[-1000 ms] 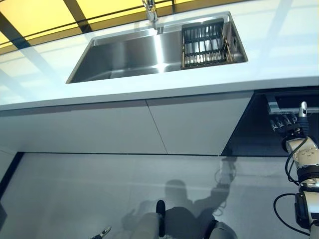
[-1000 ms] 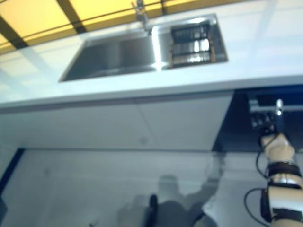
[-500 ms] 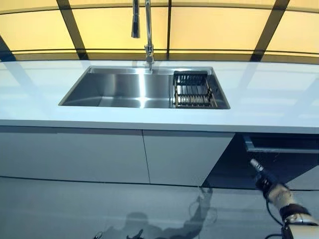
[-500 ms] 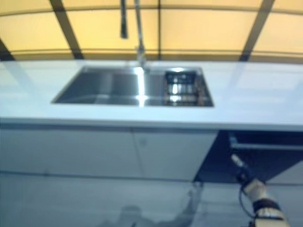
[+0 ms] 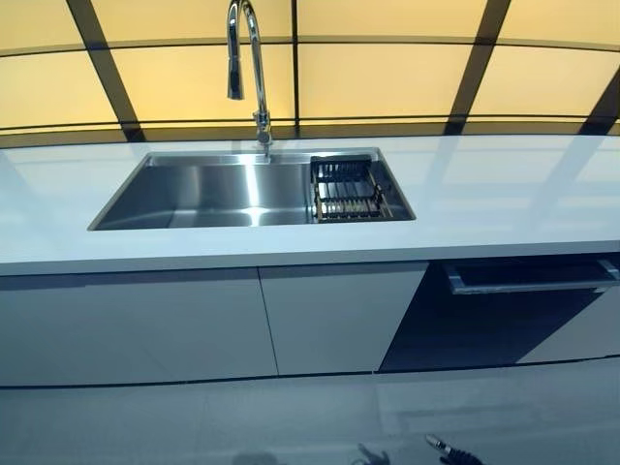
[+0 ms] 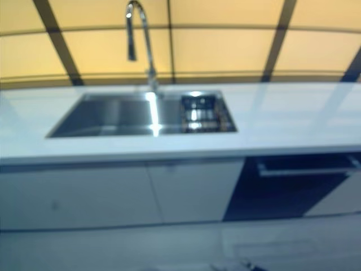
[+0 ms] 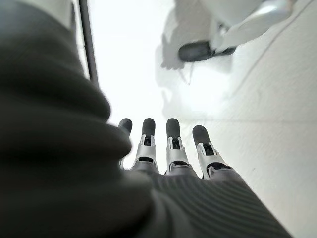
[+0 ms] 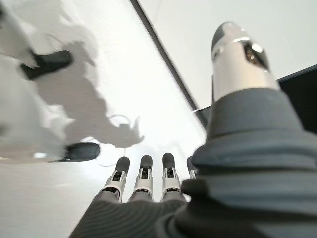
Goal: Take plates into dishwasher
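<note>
No plate shows in any view. The dishwasher (image 5: 489,325) has a dark front with a silver handle (image 5: 528,283) and sits under the counter at the right. Only the tips of my right hand (image 5: 442,449) show at the lower edge of the left eye view, well below the handle. In the right wrist view my right hand (image 8: 143,181) has straight fingers over the floor and holds nothing. My left hand (image 7: 171,148) shows only in its wrist view, fingers straight over the floor, empty.
A steel sink (image 5: 194,189) is set in the white counter (image 5: 494,189), with a dark dish rack (image 5: 346,189) in its right end and a tall tap (image 5: 247,58) behind it. White cabinet doors (image 5: 194,325) stand left of the dishwasher.
The camera has tilted up, so the whole picture has shifted. My right hand has dropped from the dishwasher handle towards the floor.
</note>
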Motion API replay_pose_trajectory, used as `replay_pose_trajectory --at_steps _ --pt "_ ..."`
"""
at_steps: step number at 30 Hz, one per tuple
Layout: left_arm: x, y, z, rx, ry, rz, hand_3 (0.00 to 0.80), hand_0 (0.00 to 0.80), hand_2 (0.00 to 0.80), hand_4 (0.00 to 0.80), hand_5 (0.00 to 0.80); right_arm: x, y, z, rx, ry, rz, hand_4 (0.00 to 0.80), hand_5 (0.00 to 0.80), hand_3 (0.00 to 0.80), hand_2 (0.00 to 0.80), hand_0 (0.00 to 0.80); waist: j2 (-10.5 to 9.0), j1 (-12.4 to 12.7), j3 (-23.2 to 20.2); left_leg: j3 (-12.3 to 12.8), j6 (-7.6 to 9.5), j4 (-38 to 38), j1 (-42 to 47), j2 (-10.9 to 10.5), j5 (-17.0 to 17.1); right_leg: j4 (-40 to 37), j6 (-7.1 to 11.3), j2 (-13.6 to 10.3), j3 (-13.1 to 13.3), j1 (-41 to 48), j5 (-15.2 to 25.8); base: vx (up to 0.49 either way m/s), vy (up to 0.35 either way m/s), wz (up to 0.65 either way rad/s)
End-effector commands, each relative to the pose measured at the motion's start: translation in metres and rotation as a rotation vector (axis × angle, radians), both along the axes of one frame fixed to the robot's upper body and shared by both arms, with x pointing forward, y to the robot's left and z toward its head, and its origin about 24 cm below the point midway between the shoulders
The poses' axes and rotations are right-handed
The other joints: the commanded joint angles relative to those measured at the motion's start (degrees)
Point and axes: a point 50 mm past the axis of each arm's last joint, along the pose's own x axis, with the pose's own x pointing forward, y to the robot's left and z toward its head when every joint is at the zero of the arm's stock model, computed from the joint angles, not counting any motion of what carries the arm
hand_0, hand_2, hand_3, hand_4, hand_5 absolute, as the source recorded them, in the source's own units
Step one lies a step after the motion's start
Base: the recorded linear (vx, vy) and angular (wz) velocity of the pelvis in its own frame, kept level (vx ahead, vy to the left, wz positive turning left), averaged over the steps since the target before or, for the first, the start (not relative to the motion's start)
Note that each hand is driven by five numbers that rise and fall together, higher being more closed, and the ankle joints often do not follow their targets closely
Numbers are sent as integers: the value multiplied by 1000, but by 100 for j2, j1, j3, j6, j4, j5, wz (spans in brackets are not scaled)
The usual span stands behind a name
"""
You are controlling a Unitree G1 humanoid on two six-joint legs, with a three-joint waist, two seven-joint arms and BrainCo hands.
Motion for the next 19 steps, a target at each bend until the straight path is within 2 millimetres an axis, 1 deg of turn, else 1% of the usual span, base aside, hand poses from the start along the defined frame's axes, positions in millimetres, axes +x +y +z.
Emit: replay_pose_trajectory --at_steps 1,4,7,9,12,16,19 --pt "0 -15 -7 -3 88 -5 0 0 0 0 0 4 7 -2 32 30 -27 0 0 0 0 0 126 55 124 172 365 -4 251 -69 -655 10 -173 225 -42 -5 -261 0 0 0" --pt "-2 -21 -9 6 96 -30 0 0 0 0 0 -6 14 -6 46 76 0 0 0 0 0 0 90 83 132 181 380 -4 275 -61 -667 9 -156 221 -60 18 -265 0 0 0" --pt "-2 -23 -9 20 90 -54 0 0 0 0 0 -10 15 -7 49 98 60 0 0 0 0 0 58 91 144 197 393 -4 291 -48 -684 9 -150 224 -36 22 -273 0 0 0" --pt "-3 -19 -8 35 90 -65 0 0 0 0 0 -12 15 -7 44 103 64 0 0 0 0 0 44 96 156 196 391 -4 300 -38 -682 9 -146 231 -26 29 -271 0 0 0" --pt "-2 -17 -7 21 90 -37 0 0 0 0 0 -14 16 -7 49 116 65 0 0 0 0 0 35 74 169 197 399 -4 294 -38 -682 10 -132 235 27 7 -258 0 0 0" --pt "-4 -19 -8 -13 82 -12 0 0 0 0 0 -16 17 -8 62 123 66 0 0 0 0 0 48 71 189 168 412 -4 271 -59 -687 11 -111 224 43 -18 -242 8 4 0" --pt "0 -19 -8 -3 39 10 0 0 0 0 0 -14 18 -8 61 112 77 0 0 0 0 0 48 77 194 144 426 -4 268 -81 -706 12 -105 216 50 -20 -247 22 10 0"
